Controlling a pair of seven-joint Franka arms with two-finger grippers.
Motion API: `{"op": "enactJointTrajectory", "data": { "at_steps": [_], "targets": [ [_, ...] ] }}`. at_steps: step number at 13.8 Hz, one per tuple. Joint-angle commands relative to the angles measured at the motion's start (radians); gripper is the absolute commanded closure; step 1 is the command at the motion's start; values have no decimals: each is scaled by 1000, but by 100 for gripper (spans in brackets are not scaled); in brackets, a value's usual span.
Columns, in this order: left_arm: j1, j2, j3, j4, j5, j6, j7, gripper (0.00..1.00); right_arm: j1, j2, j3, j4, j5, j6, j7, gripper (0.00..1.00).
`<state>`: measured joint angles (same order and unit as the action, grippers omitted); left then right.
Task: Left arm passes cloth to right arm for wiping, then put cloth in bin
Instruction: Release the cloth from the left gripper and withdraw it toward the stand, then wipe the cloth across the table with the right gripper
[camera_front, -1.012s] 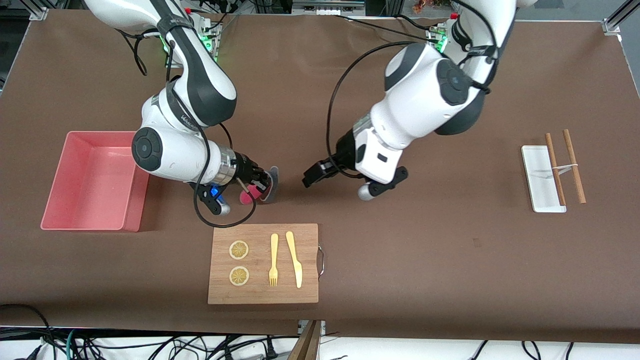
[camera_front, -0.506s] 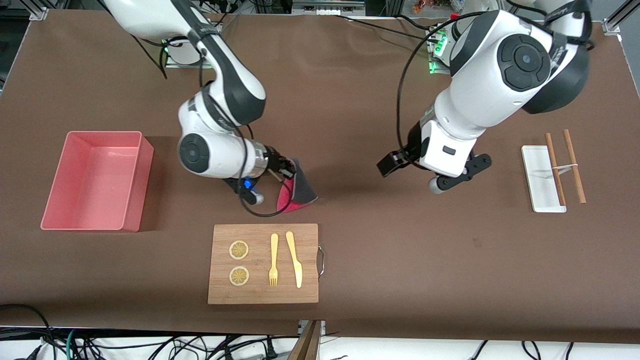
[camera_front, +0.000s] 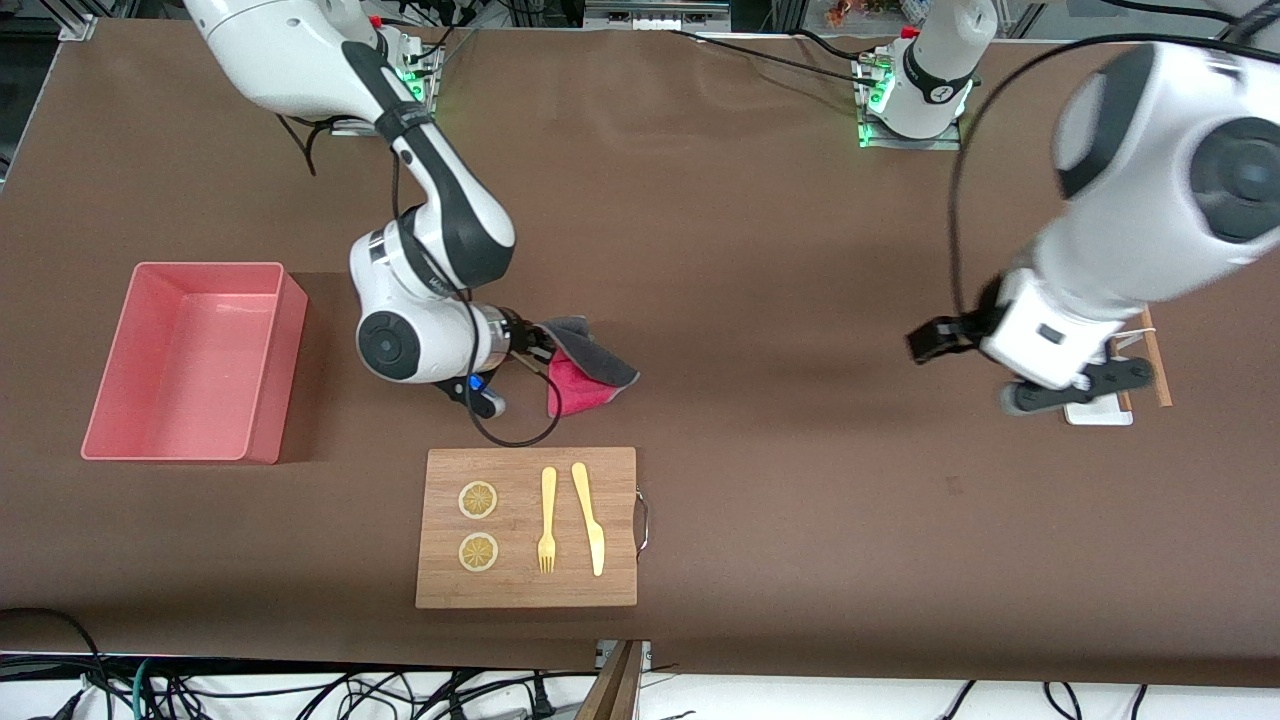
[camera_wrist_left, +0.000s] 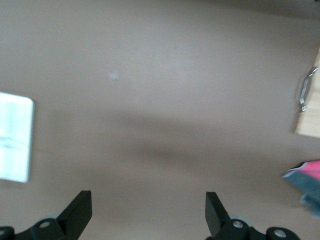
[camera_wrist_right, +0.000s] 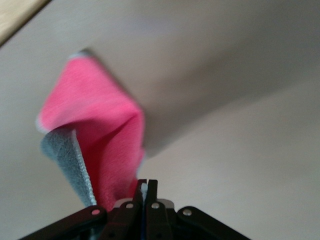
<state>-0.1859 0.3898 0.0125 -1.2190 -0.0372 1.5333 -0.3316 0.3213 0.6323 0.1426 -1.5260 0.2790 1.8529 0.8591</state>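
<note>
My right gripper (camera_front: 537, 346) is shut on a corner of the cloth (camera_front: 585, 375), dark grey on one face and pink-red on the other. The cloth droops from it onto the brown table, a little farther from the front camera than the cutting board. In the right wrist view the cloth (camera_wrist_right: 95, 130) hangs from the closed right gripper (camera_wrist_right: 146, 186). My left gripper (camera_front: 922, 342) is open and empty, over the table toward the left arm's end; the left wrist view shows the left gripper (camera_wrist_left: 147, 212) with wide-apart fingers. The pink bin (camera_front: 190, 350) stands empty at the right arm's end.
A wooden cutting board (camera_front: 615, 520) with two lemon slices, a yellow fork (camera_front: 547, 520) and a knife (camera_front: 588, 518) lies near the front camera. A white tray (camera_front: 1098, 415) and brown sticks (camera_front: 1155, 365) lie under the left arm. The tray (camera_wrist_left: 15, 137) also shows in the left wrist view.
The left arm has pulled away toward its own end of the table, its gripper empty. The right gripper has kept the cloth and lowered it, so it now spreads on the table.
</note>
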Motion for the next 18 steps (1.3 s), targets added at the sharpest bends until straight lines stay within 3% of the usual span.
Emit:
{"op": "enactJointTrajectory", "data": {
  "at_steps": [1, 4, 7, 10, 11, 13, 14, 18],
  "targets": [
    [77, -40, -16, -16, 62, -27, 283, 0, -57, -37, 8, -42, -99, -73, -81, 100],
    [97, -72, -16, -16, 83, -59, 375, 0, -119, -42, -38, -95, -193, -80, -246, 100],
    [105, -92, -19, -17, 74, -134, 368, 0, -155, -66, -109, -131, -199, -80, -411, 100],
    [172, -91, -19, -59, -4, -119, 379, 0, -160, -71, -191, -137, -241, -81, -566, 100],
    [174, -127, -16, -110, -15, -69, 379, 0, -160, -71, -218, -137, -244, -81, -612, 100],
    [174, -285, -14, -358, -13, 109, 376, 0, -166, -71, -248, -135, -321, -75, -698, 100],
    [172, -334, -23, -420, 2, 138, 372, 0, -180, -69, -252, -135, -371, -66, -719, 100],
    [172, -338, -72, -404, 88, 30, 341, 0, -183, -45, -216, -137, -370, -3, -669, 100]
  ]
}}
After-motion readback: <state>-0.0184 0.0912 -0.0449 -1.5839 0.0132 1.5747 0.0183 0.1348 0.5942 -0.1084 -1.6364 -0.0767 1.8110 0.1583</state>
